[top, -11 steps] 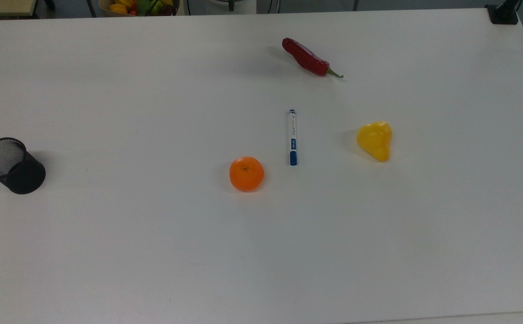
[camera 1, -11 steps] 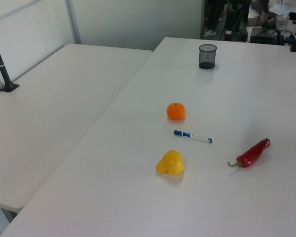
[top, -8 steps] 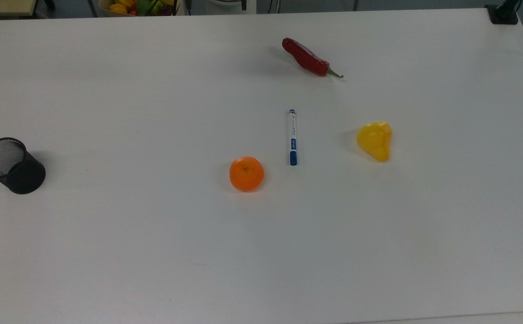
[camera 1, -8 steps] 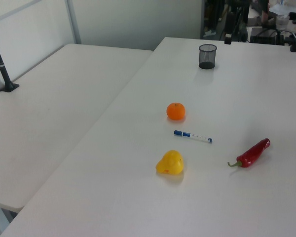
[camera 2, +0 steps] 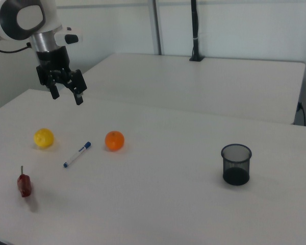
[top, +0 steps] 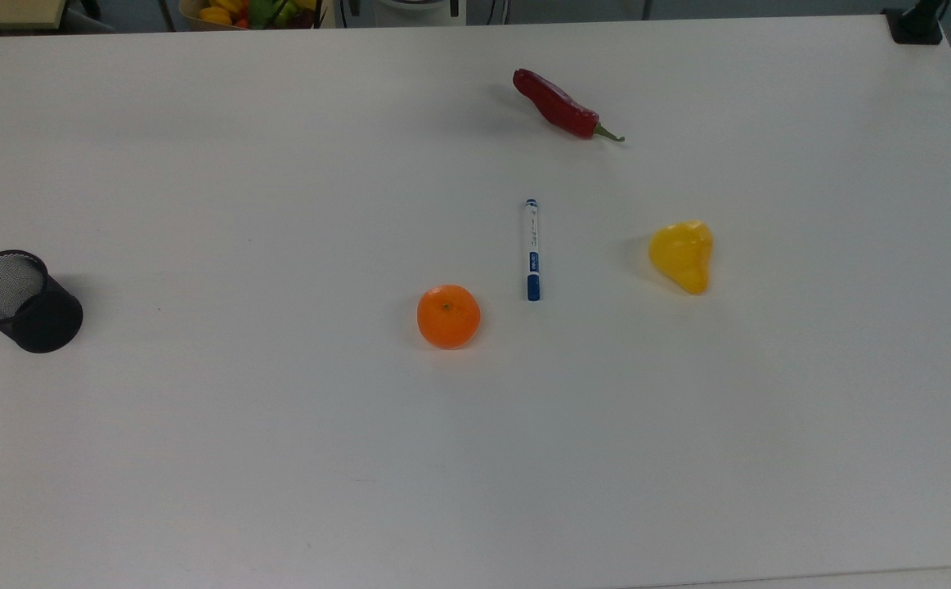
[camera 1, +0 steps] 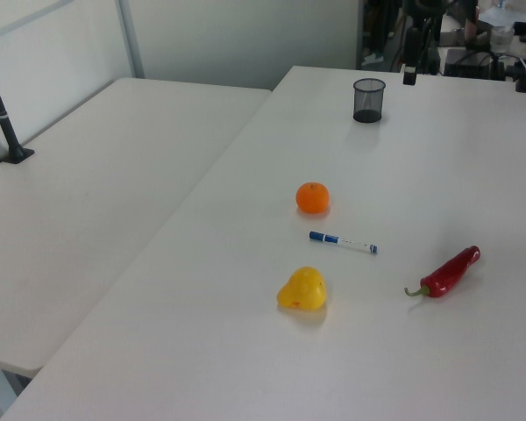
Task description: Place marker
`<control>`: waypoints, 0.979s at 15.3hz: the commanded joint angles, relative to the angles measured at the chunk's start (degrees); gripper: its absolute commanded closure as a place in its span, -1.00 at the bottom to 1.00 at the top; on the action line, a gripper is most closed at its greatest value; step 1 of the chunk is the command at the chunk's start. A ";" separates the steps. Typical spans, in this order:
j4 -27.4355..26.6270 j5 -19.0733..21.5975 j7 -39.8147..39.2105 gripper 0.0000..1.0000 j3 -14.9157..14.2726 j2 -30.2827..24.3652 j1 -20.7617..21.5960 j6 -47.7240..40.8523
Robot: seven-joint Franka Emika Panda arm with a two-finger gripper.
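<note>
marker (top: 531, 249) flat on the white counter (top: 279, 450), nothing touching it. top view: barrel runs near-vertical, dark blue cap at the bottom end, small blue tip at the top end. left view: marker (camera 1: 343, 243) lies with cap toward the left view's left. right view: marker (camera 2: 76, 154) lies diagonal, cap up toward the orange.

orange (top: 448, 316) sits just below-left of the cap in the top view, near but apart. right view: orange (camera 2: 114, 140) is just right of the cap end. left view: orange (camera 1: 312, 197) is above the marker.

yellow pepper (top: 682, 254) to the top view's right of the marker, clear gap between them; in the left view the yellow pepper (camera 1: 302, 290) is below the marker, in the right view the yellow pepper (camera 2: 43, 138) is to its left.

red chili (top: 561, 106) above the marker in the top view, green stem pointing to the top view's right, well apart. left view: red chili (camera 1: 450, 272) to the right; right view: red chili (camera 2: 23, 184) at lower left.

black mesh pen cup (top: 20, 300) upright, far off at the top view's left edge; pen cup (camera 1: 368, 100) at the back in the left view, pen cup (camera 2: 236, 164) at the right view's right.

gripper (camera 2: 65, 93) in the air above the counter in the right view, up-left of the marker, well apart. fingers (camera 2: 78, 97) spread, released, gripping nothing.
</note>
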 commanded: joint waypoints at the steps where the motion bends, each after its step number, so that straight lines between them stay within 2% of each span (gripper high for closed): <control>1: -1.07 -0.37 -0.54 -1.00 -0.04 -0.25 0.57 -0.12; 5: -1.24 -0.28 -0.63 -1.00 0.40 2.73 0.57 0.32; 7: -1.25 -0.37 -0.54 -1.00 2.06 6.15 0.57 2.50; 9: -2.29 -0.37 -0.46 -1.00 2.68 8.71 0.57 7.59; 15: -9.59 -0.46 0.33 -1.00 4.36 11.53 1.54 23.42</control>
